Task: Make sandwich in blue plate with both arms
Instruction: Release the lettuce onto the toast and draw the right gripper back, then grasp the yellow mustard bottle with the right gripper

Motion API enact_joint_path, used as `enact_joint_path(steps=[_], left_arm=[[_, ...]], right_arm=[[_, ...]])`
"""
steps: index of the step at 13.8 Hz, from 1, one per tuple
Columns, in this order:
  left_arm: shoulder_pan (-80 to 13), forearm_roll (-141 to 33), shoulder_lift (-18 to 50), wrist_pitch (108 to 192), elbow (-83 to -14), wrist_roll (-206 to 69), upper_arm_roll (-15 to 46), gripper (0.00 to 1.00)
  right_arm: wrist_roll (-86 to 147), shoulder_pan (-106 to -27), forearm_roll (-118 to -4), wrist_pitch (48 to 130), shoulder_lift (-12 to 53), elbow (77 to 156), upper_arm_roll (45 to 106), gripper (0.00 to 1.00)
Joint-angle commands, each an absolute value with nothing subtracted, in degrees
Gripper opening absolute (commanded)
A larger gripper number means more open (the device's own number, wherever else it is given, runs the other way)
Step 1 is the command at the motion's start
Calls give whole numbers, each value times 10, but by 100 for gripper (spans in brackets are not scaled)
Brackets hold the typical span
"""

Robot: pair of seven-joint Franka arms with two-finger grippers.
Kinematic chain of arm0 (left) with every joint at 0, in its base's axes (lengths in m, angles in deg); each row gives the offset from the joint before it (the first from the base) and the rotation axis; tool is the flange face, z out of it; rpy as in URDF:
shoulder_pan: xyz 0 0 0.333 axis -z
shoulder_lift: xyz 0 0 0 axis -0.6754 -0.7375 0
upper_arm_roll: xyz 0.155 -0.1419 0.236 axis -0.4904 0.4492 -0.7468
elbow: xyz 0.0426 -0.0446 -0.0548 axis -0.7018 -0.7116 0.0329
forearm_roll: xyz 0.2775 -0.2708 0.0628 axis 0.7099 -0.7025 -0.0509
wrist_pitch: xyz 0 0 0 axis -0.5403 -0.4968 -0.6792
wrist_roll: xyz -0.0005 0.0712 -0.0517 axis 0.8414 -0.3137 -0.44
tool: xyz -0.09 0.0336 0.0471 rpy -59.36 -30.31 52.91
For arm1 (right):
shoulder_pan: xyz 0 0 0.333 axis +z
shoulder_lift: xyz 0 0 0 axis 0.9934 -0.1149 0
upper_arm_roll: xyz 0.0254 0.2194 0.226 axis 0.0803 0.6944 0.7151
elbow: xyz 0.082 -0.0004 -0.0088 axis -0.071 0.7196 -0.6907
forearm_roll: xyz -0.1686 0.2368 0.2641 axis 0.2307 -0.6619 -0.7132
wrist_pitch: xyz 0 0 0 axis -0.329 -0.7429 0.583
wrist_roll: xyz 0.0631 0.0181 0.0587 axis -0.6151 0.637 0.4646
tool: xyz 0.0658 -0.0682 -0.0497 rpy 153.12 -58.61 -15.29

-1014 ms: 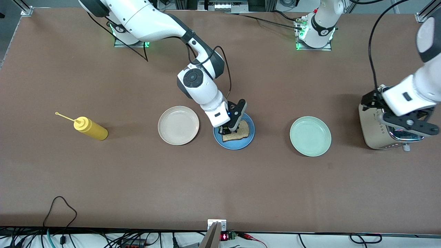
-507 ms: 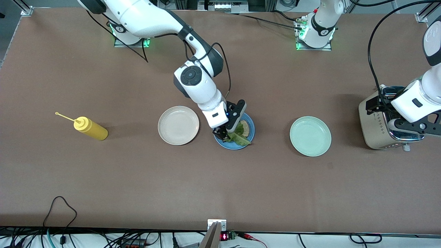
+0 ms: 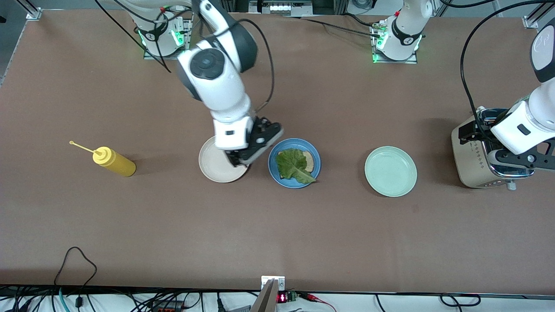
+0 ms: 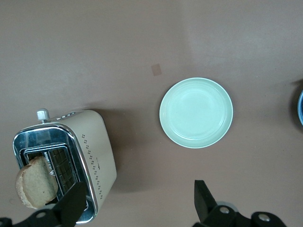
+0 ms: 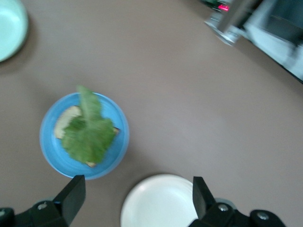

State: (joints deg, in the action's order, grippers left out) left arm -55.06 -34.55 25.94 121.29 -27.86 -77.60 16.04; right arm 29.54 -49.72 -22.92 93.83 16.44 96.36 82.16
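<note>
The right gripper (image 3: 243,158) hung spread and empty over the cream plate (image 3: 212,167), with lettuce (image 3: 294,165) on bread in the blue plate (image 3: 277,173). The left gripper (image 3: 514,158), also spread, hovered above the toaster (image 4: 92,156), where a slice (image 4: 35,182) poked up. A sloppy grab could probably jam or drop that slice, or knock the leaf off.

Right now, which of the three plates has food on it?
The blue plate, the middle one: it holds a bread slice under a lettuce leaf. The cream-white plate and mint-green plate hold nothing.
</note>
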Motion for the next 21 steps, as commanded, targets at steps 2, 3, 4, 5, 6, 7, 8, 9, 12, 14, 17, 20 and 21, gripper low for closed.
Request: enact_joint_path(steps=[2,3,4,5,6,7,8,9,12,14,17,20,21], left_arm=[[-551,-354,254,1199,-263,-769,162,100],[-551,-354,254,1197,-262,-770,162,100],[-551,-354,254,1195,-263,-770,162,100],[-551,-354,254,1193,-263,-770,161,100],[-551,-354,254,1192,-262,-770,161,100],[-551,-354,254,1192,-262,-770,161,100],[-551,-355,254,1192,-262,-770,161,100],[-551,-355,254,1192,-262,-770,161,100],[-552,-379,255,1193,-262,-767,160,100],[-552,-387,259,1194,-263,-766,159,100],[-553,-388,274,1195,-284,-753,159,100],[-574,-405,281,1200,-298,-751,163,100],[-574,-405,281,1201,-297,-751,164,100]], right_arm=[[270,-538,-223,882,226,985,759,100],[271,-556,-223,872,237,991,757,100],[278,-584,-223,856,249,991,757,100],[295,-606,-229,845,254,990,757,100],[333,-630,-231,829,270,993,757,100],[384,-649,-236,810,278,993,757,100],[437,-675,-262,787,288,994,757,100],[483,-699,-308,772,296,998,757,100],[653,-790,-411,736,308,1020,757,100],[765,-852,-468,721,313,1036,757,100],[938,-942,-566,681,306,1054,756,100],[1100,-1018,-673,646,278,1084,756,100],[1142,-1040,-698,626,262,1084,756,100]])
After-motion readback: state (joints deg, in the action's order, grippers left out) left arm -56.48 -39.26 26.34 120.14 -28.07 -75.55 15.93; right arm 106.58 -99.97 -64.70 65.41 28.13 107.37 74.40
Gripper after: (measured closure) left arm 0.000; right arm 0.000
